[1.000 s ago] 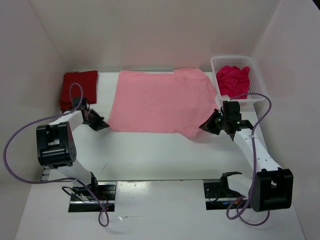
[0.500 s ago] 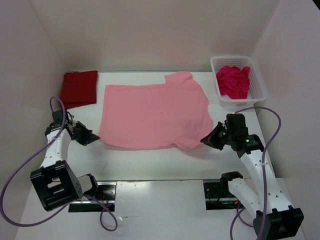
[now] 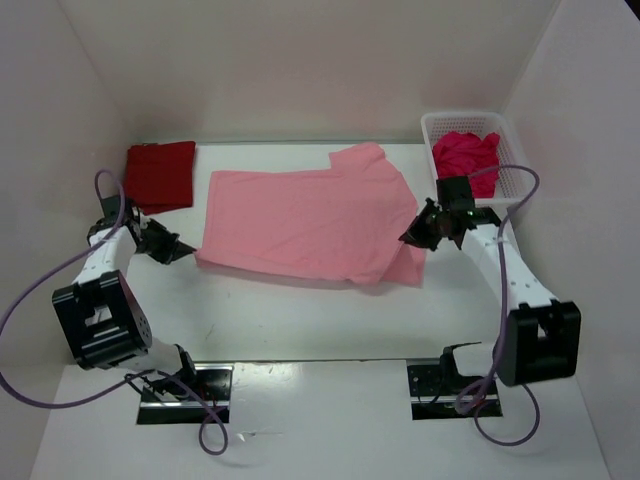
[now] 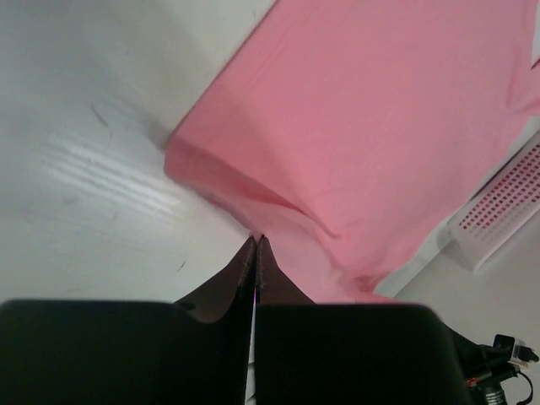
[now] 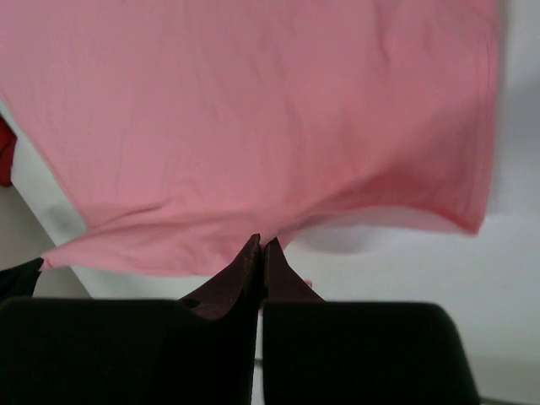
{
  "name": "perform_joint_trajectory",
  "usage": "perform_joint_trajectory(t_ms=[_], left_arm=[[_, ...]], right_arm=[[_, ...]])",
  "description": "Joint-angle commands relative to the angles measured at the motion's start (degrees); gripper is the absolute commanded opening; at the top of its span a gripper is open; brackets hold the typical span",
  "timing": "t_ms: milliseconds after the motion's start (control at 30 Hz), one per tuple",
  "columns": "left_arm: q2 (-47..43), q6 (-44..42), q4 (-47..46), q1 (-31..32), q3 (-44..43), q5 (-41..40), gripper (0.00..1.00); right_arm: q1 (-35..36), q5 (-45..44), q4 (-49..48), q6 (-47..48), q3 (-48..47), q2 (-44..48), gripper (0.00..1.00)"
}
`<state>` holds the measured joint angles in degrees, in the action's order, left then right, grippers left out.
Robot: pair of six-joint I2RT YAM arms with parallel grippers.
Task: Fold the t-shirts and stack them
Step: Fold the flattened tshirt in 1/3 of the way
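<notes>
The light pink t-shirt [image 3: 300, 215] lies spread across the middle of the table. My left gripper [image 3: 186, 250] is shut on its near-left corner; the wrist view shows the fingertips [image 4: 256, 240] pinching a raised fold of pink cloth [image 4: 380, 126]. My right gripper [image 3: 408, 237] is shut on the shirt's right edge, where the cloth [image 5: 253, 110] lifts off the table at the pinch [image 5: 260, 243]. A dark red t-shirt [image 3: 160, 175] lies folded at the far left. The crimson-magenta t-shirt [image 3: 465, 160] sits crumpled in the basket.
The white lattice basket [image 3: 520, 185] stands at the far right corner, close behind my right arm. White walls enclose the table on the left, back and right. The arm bases and their purple cables occupy the near edge.
The pink shirt was first dragged toward the near-left. Since half a second ago both grippers have moved back away from the near edge, still holding it, and the right corner has bunched up.
</notes>
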<state>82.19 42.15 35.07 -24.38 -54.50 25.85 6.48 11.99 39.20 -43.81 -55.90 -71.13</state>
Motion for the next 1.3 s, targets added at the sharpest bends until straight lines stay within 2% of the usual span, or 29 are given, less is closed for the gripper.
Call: perform_joint_trajectory(t_ms=[0, 267, 700, 900, 967, 1000, 1067, 1100, 1133, 1167, 1267], left_arm=[[4.45, 3.10, -5.79, 0.74, -3.24, 0.61, 0.00], [14.21, 5.57, -9.93, 3.46, -8.34, -1.06, 0.00], [23.45, 9.18, -11.78, 7.68, -19.14, -2.81, 0.00], [30.91, 9.18, -11.25, 7.68, -23.90, -4.49, 0.00], [30.92, 9.18, -11.25, 7.68, -24.60, -4.49, 0.05], [30.92, 9.70, -12.47, 8.20, -24.60, -4.49, 0.12], [29.61, 10.23, -13.00, 8.21, -24.60, -4.49, 0.21], [28.12, 10.23, -13.70, 8.21, -24.60, -3.36, 0.34], [27.07, 10.23, -14.32, 8.21, -23.82, -2.65, 0.41], [24.44, 10.23, -14.33, 8.21, -23.20, -2.64, 0.45], [17.77, 9.01, -14.33, 7.69, -18.64, -2.64, 0.55]], right_arm=[[-0.68, -4.60, -8.52, 3.21, -7.54, -6.98, 0.00], [-1.73, -6.72, -12.13, 6.19, -18.53, -21.92, 0.00], [-3.05, -11.02, -10.81, 9.27, -36.99, -36.09, 0.00], [-3.67, -11.55, -8.44, 10.41, -45.08, -45.48, 0.00], [-3.67, -11.55, -8.44, 10.41, -46.92, -47.16, 0.00], [-3.67, -11.55, -7.92, 10.41, -47.45, -47.78, 0.00], [-3.67, -11.55, -7.91, 10.41, -47.99, -48.49, 0.08], [-3.67, -11.55, -7.91, 10.41, -48.51, -48.49, 0.10], [-3.67, -11.55, -7.91, 10.41, -48.51, -48.49, 0.13], [-3.67, -10.85, -7.91, 10.41, -48.51, -47.62, 0.21], [-3.67, -10.85, -8.61, 10.41, -45.98, -43.23, 0.37]])
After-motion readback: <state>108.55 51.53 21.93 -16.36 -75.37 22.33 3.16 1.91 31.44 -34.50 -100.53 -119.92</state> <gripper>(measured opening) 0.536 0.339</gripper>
